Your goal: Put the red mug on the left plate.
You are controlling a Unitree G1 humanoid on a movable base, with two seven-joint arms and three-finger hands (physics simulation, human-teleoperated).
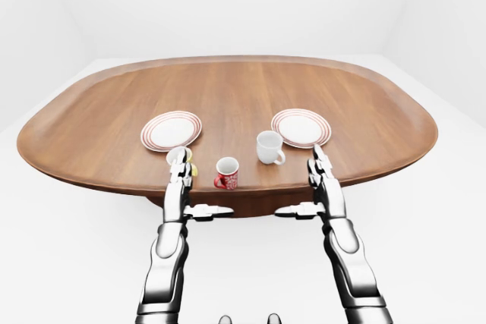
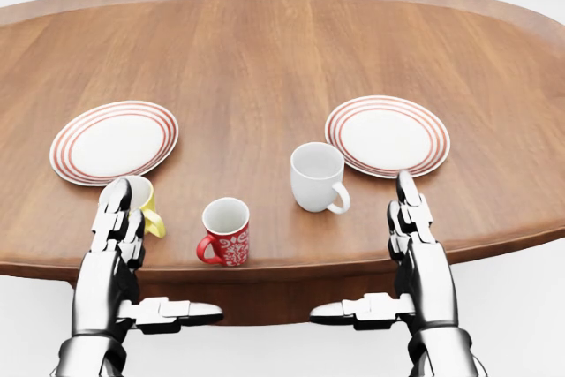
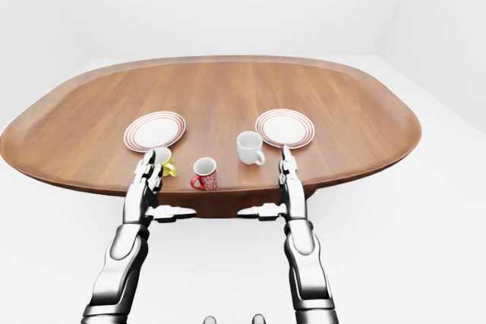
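No legible writing or brand is seen; only a white floral pattern is made out on the red mug (image 2: 225, 232), white inside, handle turned to the head view's left. It is stood upright near the table (image 2: 265, 50) edge, between the two hands, nearer the left hand (image 2: 116, 229). Both that hand and the right hand (image 2: 413, 222) are held spread, fingers extended, grasping nothing. The left plate (image 2: 114, 141) is seen beyond the left hand. A yellow mug (image 2: 146, 205) is partly hidden by its fingers. A white mug (image 2: 318, 177) and the right plate (image 2: 387, 135) are placed near the right hand.
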